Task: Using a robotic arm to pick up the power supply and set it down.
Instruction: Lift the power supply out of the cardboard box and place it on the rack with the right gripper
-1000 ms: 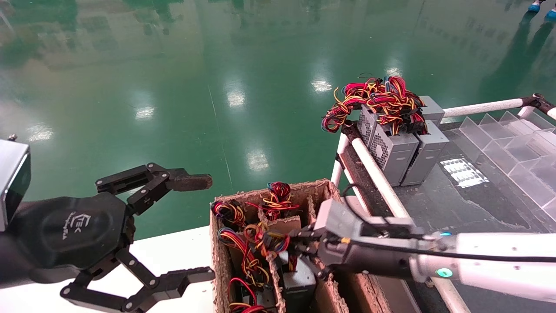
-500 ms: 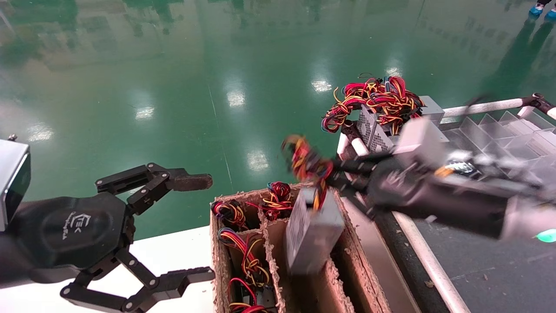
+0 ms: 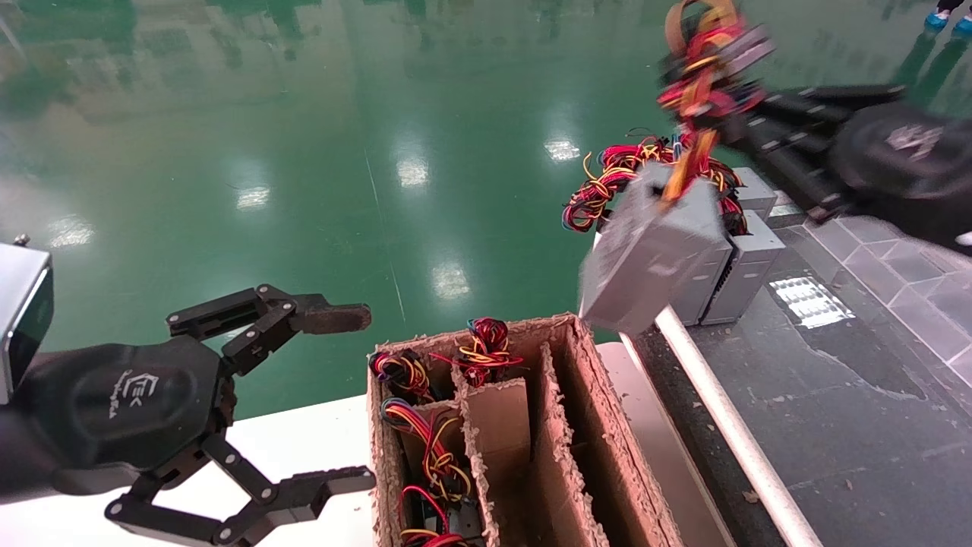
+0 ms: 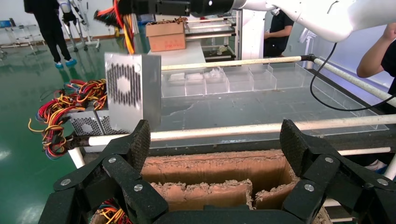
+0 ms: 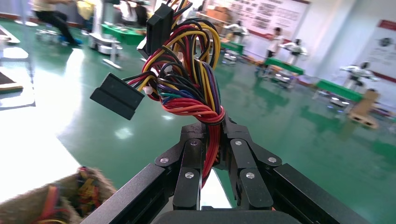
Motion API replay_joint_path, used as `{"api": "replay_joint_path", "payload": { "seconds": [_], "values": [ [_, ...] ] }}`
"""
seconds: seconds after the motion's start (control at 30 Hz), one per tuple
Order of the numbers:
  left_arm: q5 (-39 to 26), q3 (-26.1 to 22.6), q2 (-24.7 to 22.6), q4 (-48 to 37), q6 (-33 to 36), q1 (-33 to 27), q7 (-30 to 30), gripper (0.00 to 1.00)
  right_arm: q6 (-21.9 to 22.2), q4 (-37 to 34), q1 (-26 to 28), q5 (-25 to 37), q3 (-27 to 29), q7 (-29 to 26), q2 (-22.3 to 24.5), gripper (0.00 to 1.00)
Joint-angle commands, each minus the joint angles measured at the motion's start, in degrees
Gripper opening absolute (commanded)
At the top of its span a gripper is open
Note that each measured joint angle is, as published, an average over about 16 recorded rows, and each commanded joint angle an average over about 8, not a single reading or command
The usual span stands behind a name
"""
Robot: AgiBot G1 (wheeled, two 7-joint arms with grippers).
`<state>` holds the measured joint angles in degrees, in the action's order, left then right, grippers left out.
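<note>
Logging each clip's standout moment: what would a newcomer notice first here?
First, the power supply dangling in mid-air by its wire bundle, which the right tool pinches shut, above the rail beside the other grey units. Next, the carton below, its nearest slots empty and wires showing in the left ones. The left tool sits open, idle at left.
</note>
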<state>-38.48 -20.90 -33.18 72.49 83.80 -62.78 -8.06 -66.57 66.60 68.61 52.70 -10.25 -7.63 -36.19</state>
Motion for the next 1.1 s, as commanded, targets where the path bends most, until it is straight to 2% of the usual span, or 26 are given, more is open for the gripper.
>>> {"api": "replay_joint_path", "payload": {
  "seconds": [0.03,0.4,0.6,0.8,1.1],
  "values": [
    [0.0,0.0,0.0,0.0,0.0,0.0,0.0,1.0,-0.7,-1.7,0.6,-0.6,0.8,0.9,0.7,0.0],
    [0.0,0.0,0.0,0.0,0.0,0.0,0.0,1.0,-5.0,-12.3,0.3,-0.3,3.0,6.1,7.0,0.0],
    [0.0,0.0,0.0,0.0,0.0,0.0,0.0,1.0,-4.3,-17.6,0.0,3.2,2.1,9.3,8.7,0.0],
    [0.0,0.0,0.0,0.0,0.0,0.0,0.0,1.0,-0.5,-22.9,1.7,8.0,0.4,12.3,7.3,0.0],
    [0.0,0.0,0.0,0.0,0.0,0.0,0.0,1.0,3.4,-30.3,6.1,12.6,-1.8,17.0,2.6,0.0]
  ]
}}
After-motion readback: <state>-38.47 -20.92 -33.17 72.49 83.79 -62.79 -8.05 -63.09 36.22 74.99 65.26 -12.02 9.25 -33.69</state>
